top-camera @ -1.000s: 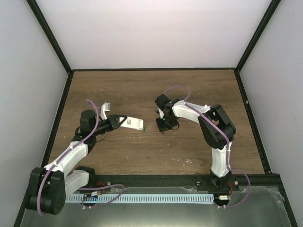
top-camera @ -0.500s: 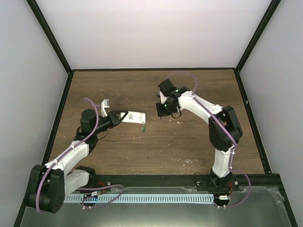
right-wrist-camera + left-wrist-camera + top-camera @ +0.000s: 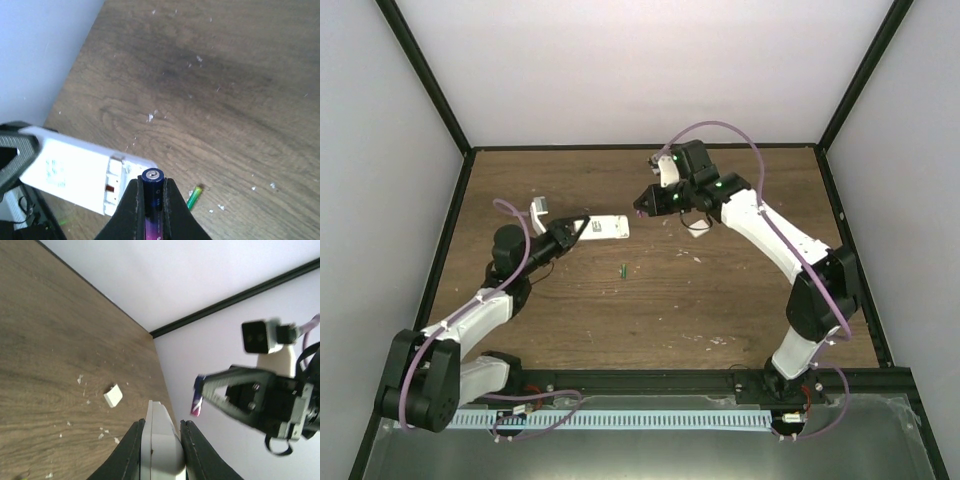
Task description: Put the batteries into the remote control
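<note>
Aloft over the table [image 3: 740,300], the remote control [image 3: 608,228] sits clamped in the left gripper [image 3: 162,442], its open battery bay just beside the purple battery [image 3: 152,176] pinched by the right gripper [image 3: 151,192], while the green battery [image 3: 622,268] lies on the wood.
</note>
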You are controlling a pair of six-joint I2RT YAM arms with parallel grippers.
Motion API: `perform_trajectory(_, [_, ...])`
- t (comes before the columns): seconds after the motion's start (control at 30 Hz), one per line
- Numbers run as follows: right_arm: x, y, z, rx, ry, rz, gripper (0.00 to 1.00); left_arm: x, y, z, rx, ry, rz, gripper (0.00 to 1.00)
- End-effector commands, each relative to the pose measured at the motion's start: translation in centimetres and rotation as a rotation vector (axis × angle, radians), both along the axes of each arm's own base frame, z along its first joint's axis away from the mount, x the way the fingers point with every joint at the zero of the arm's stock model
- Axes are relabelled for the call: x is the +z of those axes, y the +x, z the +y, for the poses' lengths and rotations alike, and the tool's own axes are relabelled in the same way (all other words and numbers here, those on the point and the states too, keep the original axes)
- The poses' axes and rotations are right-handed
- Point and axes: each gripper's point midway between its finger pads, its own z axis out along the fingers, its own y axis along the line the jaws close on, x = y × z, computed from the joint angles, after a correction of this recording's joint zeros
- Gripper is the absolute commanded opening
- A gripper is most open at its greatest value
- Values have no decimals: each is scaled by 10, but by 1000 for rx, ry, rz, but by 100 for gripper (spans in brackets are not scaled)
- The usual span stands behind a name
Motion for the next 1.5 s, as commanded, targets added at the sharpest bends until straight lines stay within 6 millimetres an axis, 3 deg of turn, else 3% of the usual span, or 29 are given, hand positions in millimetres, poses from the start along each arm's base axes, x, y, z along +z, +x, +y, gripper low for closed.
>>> perform_trajectory(0.0, [17,-12,15,75,113,-19,1,31,14,3,63,-72,-77,0])
perform_trajectory(0.63, [15,-12,30,139,138,-68,1,44,22,-1,62,-113,-91,0])
perform_trajectory(1.47, [-4,-6,39,138,93,-84,1,53,21,-3,48,-133,-110,0])
